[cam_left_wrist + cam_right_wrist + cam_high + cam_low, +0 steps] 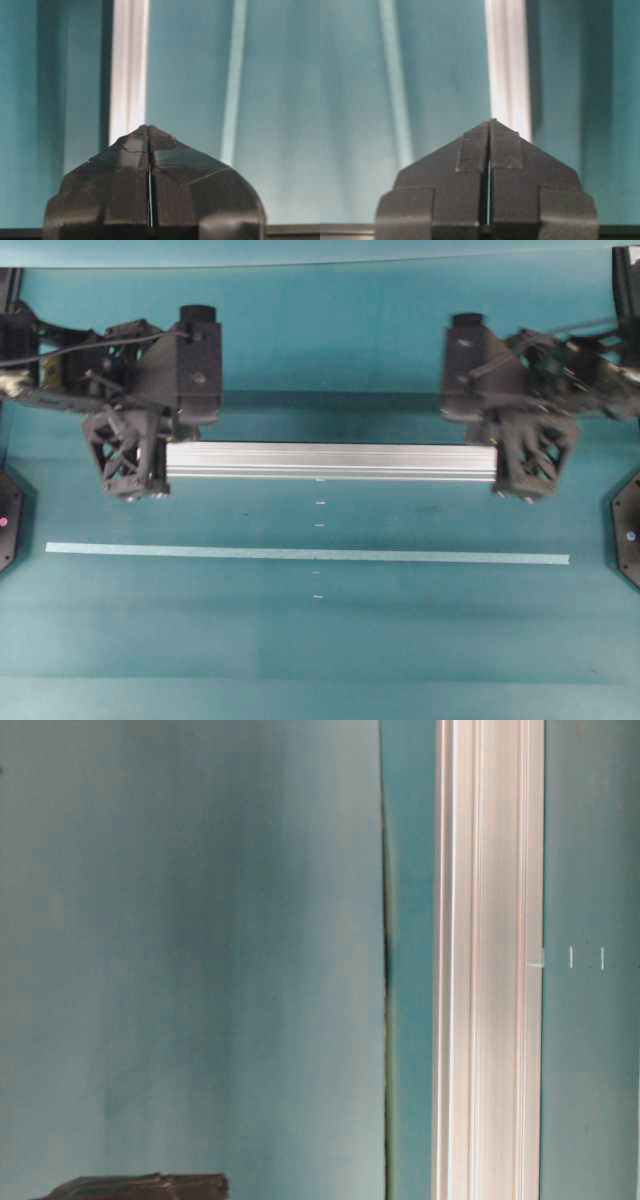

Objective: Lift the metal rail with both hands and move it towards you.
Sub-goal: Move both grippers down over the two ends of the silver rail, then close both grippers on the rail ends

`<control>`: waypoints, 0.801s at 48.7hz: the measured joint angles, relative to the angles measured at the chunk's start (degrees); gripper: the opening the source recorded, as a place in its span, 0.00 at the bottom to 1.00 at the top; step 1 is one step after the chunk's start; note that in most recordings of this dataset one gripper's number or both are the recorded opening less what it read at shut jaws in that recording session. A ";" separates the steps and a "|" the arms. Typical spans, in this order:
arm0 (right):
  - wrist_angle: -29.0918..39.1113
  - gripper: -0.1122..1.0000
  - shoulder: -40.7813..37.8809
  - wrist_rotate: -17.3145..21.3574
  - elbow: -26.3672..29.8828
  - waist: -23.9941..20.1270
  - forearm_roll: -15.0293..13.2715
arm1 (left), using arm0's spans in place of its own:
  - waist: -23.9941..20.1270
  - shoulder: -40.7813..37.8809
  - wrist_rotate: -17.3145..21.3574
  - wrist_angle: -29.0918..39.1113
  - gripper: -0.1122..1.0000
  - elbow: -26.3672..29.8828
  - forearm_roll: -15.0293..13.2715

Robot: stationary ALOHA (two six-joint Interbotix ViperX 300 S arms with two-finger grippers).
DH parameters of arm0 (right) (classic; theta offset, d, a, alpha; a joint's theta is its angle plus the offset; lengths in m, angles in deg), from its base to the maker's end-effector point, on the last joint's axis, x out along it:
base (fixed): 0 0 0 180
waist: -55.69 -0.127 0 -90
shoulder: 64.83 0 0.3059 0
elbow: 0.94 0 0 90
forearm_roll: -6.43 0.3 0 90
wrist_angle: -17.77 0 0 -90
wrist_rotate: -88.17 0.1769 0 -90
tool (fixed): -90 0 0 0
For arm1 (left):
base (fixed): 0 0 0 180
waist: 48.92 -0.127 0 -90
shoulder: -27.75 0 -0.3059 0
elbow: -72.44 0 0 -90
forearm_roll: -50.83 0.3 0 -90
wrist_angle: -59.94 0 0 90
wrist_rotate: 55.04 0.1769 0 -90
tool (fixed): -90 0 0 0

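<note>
From overhead, the metal rail (330, 461) lies crosswise on the teal table (320, 640), my left gripper (128, 455) at its left end and my right gripper (532, 458) at its right end; a pale tape strip (307, 554) runs parallel nearer the front. At table level, the rail (488, 960) runs top to bottom beside small white marks (571, 957). My left wrist shows fingers (170, 165) pressed together, nothing between them, rail (129, 70) beyond the tips. My right wrist shows fingers (470, 150) likewise closed empty, rail (507, 65) beyond.

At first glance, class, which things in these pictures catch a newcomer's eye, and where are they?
The silver metal rail lies crosswise mid-table. The black left gripper and right gripper sit at its two ends, both shut. Nearer the viewer, a thin pale tape strip runs parallel to it.
</note>
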State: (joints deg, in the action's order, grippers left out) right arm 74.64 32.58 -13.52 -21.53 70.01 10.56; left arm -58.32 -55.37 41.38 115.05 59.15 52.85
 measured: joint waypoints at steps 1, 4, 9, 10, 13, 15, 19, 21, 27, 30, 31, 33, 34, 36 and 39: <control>0.26 0.09 -0.53 -0.53 0.35 0.35 0.00 | -0.26 -0.18 0.53 -0.09 0.05 0.00 0.00; 0.79 0.10 -1.93 -1.85 1.23 1.05 0.00 | -0.79 -0.53 2.37 -0.18 0.05 -0.35 0.00; 1.14 0.11 -2.99 -3.78 2.55 1.23 0.00 | -0.97 -0.62 5.80 -0.88 0.05 -1.49 0.00; 1.23 0.12 -3.16 -4.04 2.72 1.32 0.00 | -0.97 -0.62 6.24 -1.14 0.05 -1.67 0.00; 1.32 0.13 -3.60 -4.57 3.16 1.49 -0.09 | -0.97 -0.62 7.56 -1.49 0.06 -2.37 0.00; 1.32 0.15 -3.87 -4.66 3.34 1.58 -0.09 | -0.97 -0.62 8.00 -1.67 0.08 -2.72 0.00; 1.32 0.19 -4.39 -4.57 3.60 1.85 -0.09 | -1.49 -0.88 8.09 -1.76 0.12 -3.52 0.00; 1.32 0.22 -4.75 -4.57 3.69 1.85 -0.09 | -1.93 -1.14 8.00 -1.85 0.16 -3.87 0.00; 1.41 0.40 -4.92 -4.66 3.69 1.85 -0.09 | -3.08 -1.41 8.00 -2.02 0.40 -4.39 0.09; 1.41 0.55 -4.92 -4.66 3.69 1.93 -0.09 | -3.08 -1.49 8.00 -2.29 0.57 -4.48 0.00; 1.41 0.61 -4.83 -4.75 3.60 1.93 -0.09 | -3.08 -1.49 7.91 -2.46 0.63 -4.48 0.00; 1.32 0.72 -4.75 -4.75 3.43 1.93 -0.09 | -3.08 -1.49 8.00 -2.99 0.74 -4.57 0.00; 1.14 0.78 -4.83 -4.75 3.25 1.93 -0.09 | -3.08 -1.49 7.91 -3.34 0.80 -4.66 0.00; 0.70 0.87 -4.83 -4.92 2.81 1.93 -0.18 | -3.16 -1.49 8.17 -4.31 0.88 -5.10 0.09; -0.62 0.97 -5.10 -5.01 1.76 1.93 -0.79 | -3.16 -1.49 8.26 -6.06 0.98 -5.71 0.09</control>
State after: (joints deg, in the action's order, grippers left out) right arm 74.02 27.48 -18.53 -19.78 71.95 9.77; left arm -61.49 -56.86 49.64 108.99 53.43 52.94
